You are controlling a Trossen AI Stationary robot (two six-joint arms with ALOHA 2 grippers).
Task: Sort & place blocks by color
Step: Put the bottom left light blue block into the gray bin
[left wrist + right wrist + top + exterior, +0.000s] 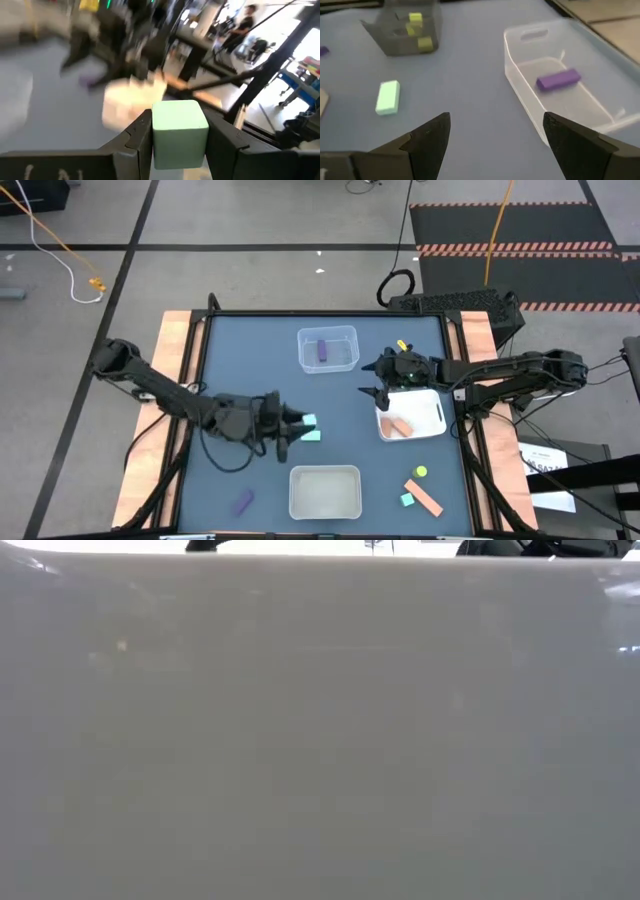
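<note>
My left gripper (300, 423) is left of the table's middle, shut on a light teal cube (180, 131) that also shows at its tips in the high view (310, 421). A light teal bar (387, 97) lies flat on the table just beside it. My right gripper (495, 145) hovers open with nothing between its fingers, between the clear tray (327, 348), which holds a purple bar (559, 79), and the white tray (432, 412), which holds orange blocks (398, 425). A dark mesh tray (395, 42) holds yellow-green blocks (424, 44). My left gripper pinches the teal cube by two opposite side faces (156, 135), one finger on each. The fingers come nearly level from the table's left, pointing toward its right. The cube is lifted clear of the table, with its front face sticking out past the fingertips.
A white-clear tray (324, 492) stands at the near edge and fills the low view. Loose on the table are a purple block (244, 500), a yellow disc (421, 472), a teal cube (407, 500), an orange bar (426, 498) and a yellow block (402, 345).
</note>
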